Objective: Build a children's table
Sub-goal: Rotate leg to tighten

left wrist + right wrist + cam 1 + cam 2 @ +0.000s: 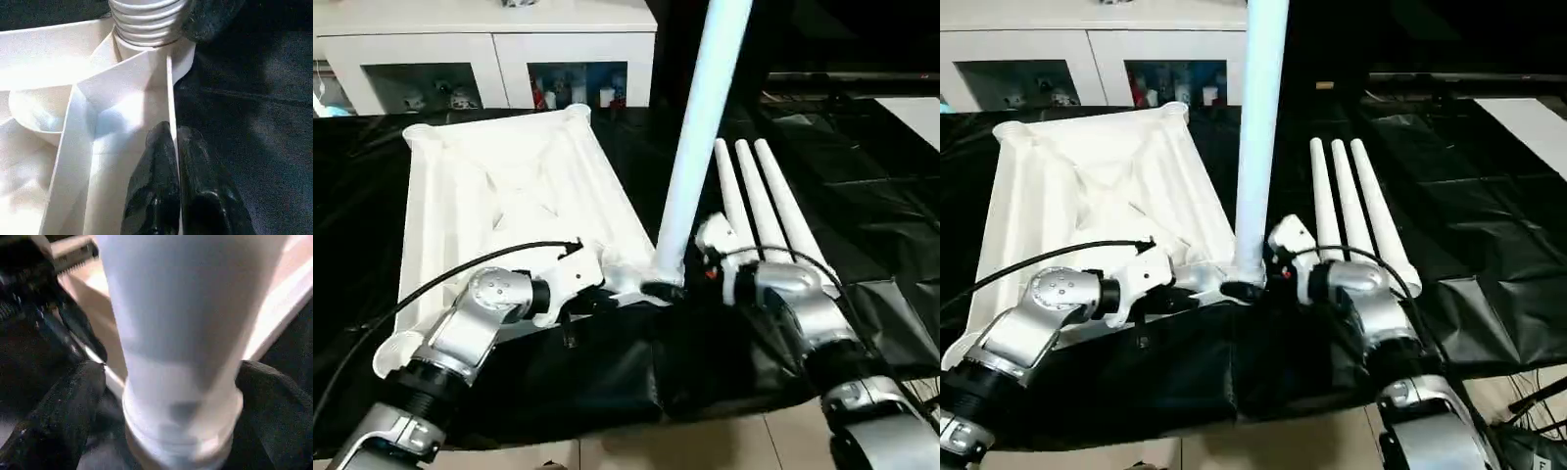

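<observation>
Left hand [628, 296] clenched on top's rib [168, 93], just beside corner socket. Right hand [1268, 279] released, fingers [73, 401] straddling leg [697, 137] base, apart from it. Leg upright, thread partly showing: regrip low, twist straight down, hold top [499, 196] steady on bench [862, 196]. Three spare legs [759, 196] beyond right hand.

a white cabinet [494, 44] stood along the far side, small items in its open compartments. black sheeting covered the worktop [862, 186]. pale tiled floor [705, 446] showed below.
</observation>
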Controlling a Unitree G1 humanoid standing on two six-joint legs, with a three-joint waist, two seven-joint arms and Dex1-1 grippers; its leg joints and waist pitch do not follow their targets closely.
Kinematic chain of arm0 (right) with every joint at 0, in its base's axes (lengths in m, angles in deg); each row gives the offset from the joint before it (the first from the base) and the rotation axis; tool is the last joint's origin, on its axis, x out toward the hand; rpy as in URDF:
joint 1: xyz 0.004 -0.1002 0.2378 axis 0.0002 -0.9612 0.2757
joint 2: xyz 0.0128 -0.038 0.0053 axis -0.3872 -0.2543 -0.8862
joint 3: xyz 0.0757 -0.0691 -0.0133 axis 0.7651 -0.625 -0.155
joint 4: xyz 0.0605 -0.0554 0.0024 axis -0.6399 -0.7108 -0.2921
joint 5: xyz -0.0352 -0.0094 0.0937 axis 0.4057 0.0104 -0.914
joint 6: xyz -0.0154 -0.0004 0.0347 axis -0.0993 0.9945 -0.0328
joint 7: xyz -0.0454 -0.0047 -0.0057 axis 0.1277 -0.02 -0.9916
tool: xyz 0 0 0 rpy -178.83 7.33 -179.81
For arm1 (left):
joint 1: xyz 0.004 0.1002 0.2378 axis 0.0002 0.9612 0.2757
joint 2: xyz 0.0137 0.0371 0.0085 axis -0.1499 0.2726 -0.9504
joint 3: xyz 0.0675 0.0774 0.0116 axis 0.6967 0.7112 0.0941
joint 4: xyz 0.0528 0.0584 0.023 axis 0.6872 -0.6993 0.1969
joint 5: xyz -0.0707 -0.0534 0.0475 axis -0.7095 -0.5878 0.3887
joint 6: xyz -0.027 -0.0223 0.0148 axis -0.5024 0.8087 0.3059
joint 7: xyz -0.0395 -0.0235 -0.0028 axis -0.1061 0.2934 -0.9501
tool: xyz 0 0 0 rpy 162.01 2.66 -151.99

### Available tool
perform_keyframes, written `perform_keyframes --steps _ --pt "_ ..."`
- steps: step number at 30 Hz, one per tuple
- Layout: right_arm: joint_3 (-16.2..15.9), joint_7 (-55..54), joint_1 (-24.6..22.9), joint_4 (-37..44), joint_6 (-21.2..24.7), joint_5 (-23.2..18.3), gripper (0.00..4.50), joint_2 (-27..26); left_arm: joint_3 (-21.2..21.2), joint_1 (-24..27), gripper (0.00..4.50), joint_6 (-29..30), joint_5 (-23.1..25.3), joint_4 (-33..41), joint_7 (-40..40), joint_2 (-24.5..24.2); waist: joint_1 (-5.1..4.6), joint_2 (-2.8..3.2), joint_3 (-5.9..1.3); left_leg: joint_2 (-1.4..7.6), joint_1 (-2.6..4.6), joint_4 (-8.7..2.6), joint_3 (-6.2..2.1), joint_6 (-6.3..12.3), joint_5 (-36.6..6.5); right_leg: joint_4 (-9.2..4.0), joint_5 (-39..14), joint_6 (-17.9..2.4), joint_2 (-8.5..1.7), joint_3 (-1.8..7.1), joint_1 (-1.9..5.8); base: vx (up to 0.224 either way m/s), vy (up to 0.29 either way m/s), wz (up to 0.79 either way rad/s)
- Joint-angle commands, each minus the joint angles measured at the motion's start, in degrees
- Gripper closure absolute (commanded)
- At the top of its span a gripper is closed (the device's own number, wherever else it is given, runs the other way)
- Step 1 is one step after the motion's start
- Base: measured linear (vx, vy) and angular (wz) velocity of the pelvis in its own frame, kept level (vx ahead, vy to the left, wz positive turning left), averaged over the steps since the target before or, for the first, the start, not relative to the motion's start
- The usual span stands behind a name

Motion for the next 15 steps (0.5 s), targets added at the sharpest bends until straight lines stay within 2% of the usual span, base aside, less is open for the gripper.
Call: perform_keyframes --steps 1,4,8,11,15 --pt "-0.5 0.5 0.1 -0.3 -1.3 0.7 0.02 0.6 0.7 0.8 4.50 -0.9 -0.4 0.1 -0.9 0.0 -0.01 -0.09 -3.34 2.54 1.38 -2.84 -0.86 5.16 -4.5 -2.05 7.7 -15.4 -3.41 1.81 2.61 0.000 0.000 0.00" --pt "0.3 -0.4 0.4 -1.1 -1.5 0.2 0.02 0.2 0.7 0.8 4.50 -0.9 -0.4 -0.1 -1.1 -0.1 -0.05 -0.02 -3.17 2.70 1.46 -2.95 -0.89 4.54 -6.6 -2.27 4.0 -15.3 -3.42 1.87 2.40 0.000 0.000 0.00" --pt "0.9 -0.5 0.6 -1.5 -2.2 -0.5 0.02 -0.4 0.7 0.7 4.50 -0.9 -0.5 -0.2 -1.3 -0.3 -0.05 0.09 -3.14 2.73 1.44 -2.93 -0.96 3.77 -7.5 -2.22 2.2 -15.2 -3.37 1.92 2.26 0.000 0.000 0.00" --pt "0.8 -0.4 0.8 -1.8 -2.5 -0.4 0.39 -0.5 0.8 0.6 4.50 -0.9 -0.5 -0.2 -1.3 -0.3 -0.07 0.11 -3.12 2.74 1.49 -2.91 -0.96 3.53 -8.1 -2.25 1.8 -15.1 -3.36 1.93 2.17 0.000 0.000 0.00" --pt "0.7 -0.5 0.9 -2.8 -3.2 -0.3 0.65 -0.7 0.9 0.6 4.50 -0.9 -0.4 -0.4 -1.4 -0.3 -0.09 0.07 -3.20 2.67 1.44 -2.84 -0.98 3.34 -8.1 -2.16 2.0 -15.2 -3.40 1.97 2.23 0.000 0.000 0.00"
